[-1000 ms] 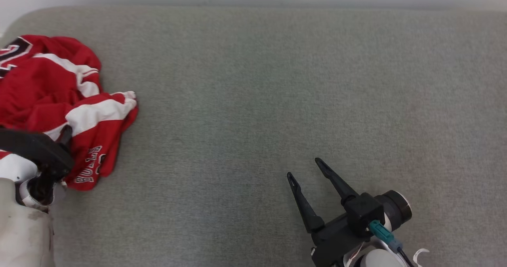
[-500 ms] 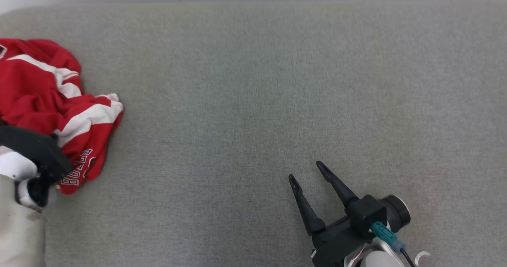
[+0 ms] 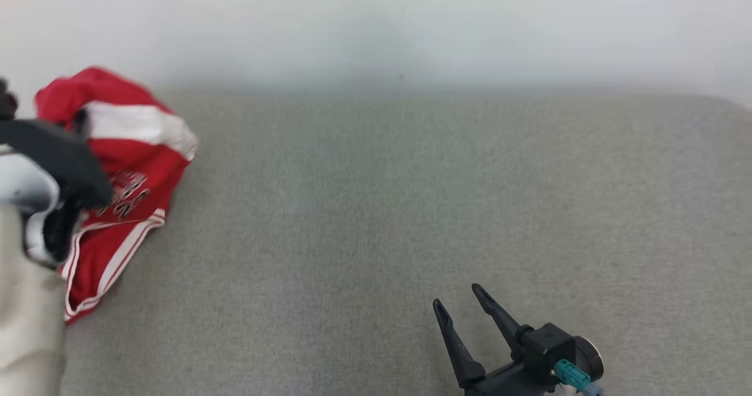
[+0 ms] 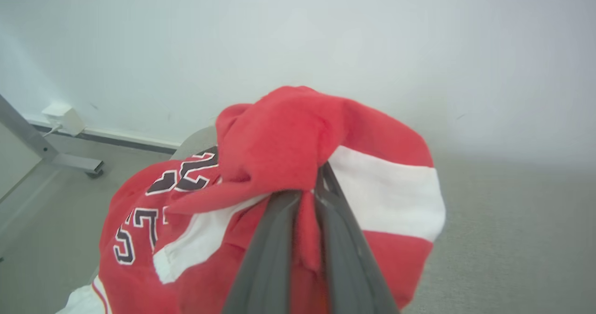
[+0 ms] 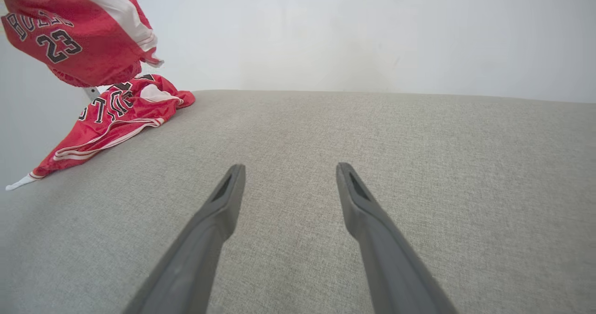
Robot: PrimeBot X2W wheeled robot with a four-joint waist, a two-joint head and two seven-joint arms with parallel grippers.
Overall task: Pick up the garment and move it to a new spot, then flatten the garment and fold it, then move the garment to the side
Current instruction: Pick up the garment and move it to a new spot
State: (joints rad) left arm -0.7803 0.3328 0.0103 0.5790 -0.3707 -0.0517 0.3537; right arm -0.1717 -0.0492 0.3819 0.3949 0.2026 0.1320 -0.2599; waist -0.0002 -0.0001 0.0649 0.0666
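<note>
The garment [image 3: 126, 167] is a red jersey with white stripes and dark lettering, hanging at the far left of the head view. My left gripper [image 4: 313, 190] is shut on a bunched fold of the garment [image 4: 279, 151] and holds it in the air. In the right wrist view the lifted garment [image 5: 79, 30] hangs above a second red garment, which still rests on the grey surface [image 5: 326, 127]. Low at the right of the head view, my right gripper [image 3: 457, 297] is open, with nothing between its fingers [image 5: 223, 197].
The grey padded surface [image 3: 411, 208] stretches wide to the right of the garment. A pale wall [image 3: 376, 26] rises behind its far edge. In the left wrist view a metal stand foot [image 4: 70, 162] and a wall socket [image 4: 63, 117] sit on the floor beyond the surface's corner.
My left gripper has risen with the garment, pulling it up off the surface. The head camera has tilted up, so the wall now shows. The right gripper has moved and turned slightly.
</note>
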